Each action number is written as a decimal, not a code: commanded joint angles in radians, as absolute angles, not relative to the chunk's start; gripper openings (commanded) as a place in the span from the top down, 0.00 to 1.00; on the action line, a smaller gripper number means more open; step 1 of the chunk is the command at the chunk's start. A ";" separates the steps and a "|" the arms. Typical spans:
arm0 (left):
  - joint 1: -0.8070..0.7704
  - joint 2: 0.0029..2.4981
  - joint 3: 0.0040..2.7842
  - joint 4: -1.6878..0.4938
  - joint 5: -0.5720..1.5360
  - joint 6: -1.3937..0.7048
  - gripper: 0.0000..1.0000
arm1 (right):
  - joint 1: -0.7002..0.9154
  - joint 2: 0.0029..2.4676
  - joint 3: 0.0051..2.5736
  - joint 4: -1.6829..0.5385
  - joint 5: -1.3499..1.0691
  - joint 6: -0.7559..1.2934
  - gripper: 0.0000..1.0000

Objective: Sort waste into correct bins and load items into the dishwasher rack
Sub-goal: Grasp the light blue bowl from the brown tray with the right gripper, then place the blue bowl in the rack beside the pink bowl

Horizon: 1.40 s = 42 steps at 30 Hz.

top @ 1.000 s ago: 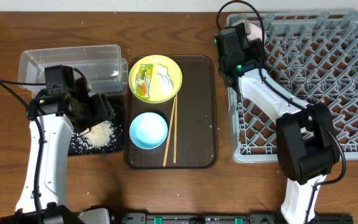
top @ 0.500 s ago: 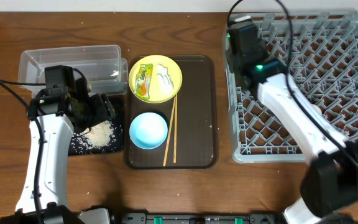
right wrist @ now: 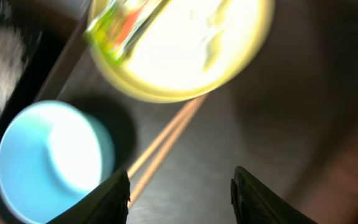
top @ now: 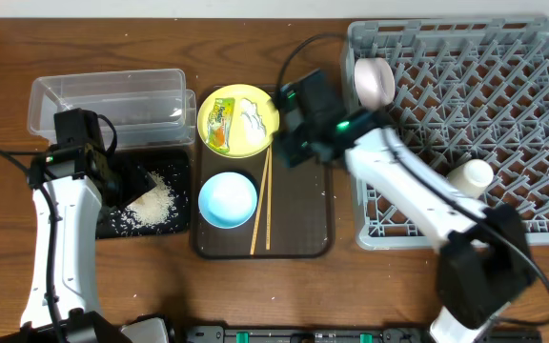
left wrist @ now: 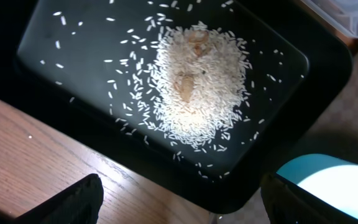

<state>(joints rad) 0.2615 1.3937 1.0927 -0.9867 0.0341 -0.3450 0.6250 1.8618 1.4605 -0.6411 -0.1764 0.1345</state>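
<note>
overhead: top-down, far | left wrist: close above black tray | right wrist: close above yellow plate | shared: blue bowl

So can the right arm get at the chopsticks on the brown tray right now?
Probably yes. The right gripper hangs open and empty above the chopsticks, which lie bare on the serving tray with nothing over them.

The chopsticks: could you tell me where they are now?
In the overhead view, the chopsticks lie on the brown tray, just right of the light blue bowl, below the yellow plate.
</note>
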 commanded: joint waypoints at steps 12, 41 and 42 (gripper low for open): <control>0.265 1.385 1.099 -0.990 -0.001 -0.380 0.16 | 0.817 2.027 1.459 -0.648 -0.173 0.263 0.63; 0.265 1.385 1.099 -0.990 0.000 -0.380 0.16 | 0.434 1.662 1.494 -0.450 0.492 -0.065 0.99; 0.265 1.385 1.099 -0.990 0.000 -0.380 0.16 | 0.408 1.663 1.494 -0.422 0.522 -0.105 0.99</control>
<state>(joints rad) 0.2619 1.3937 1.0927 -0.9874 0.0185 -0.3702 0.4656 1.6493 1.4914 -0.4484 0.3580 0.0639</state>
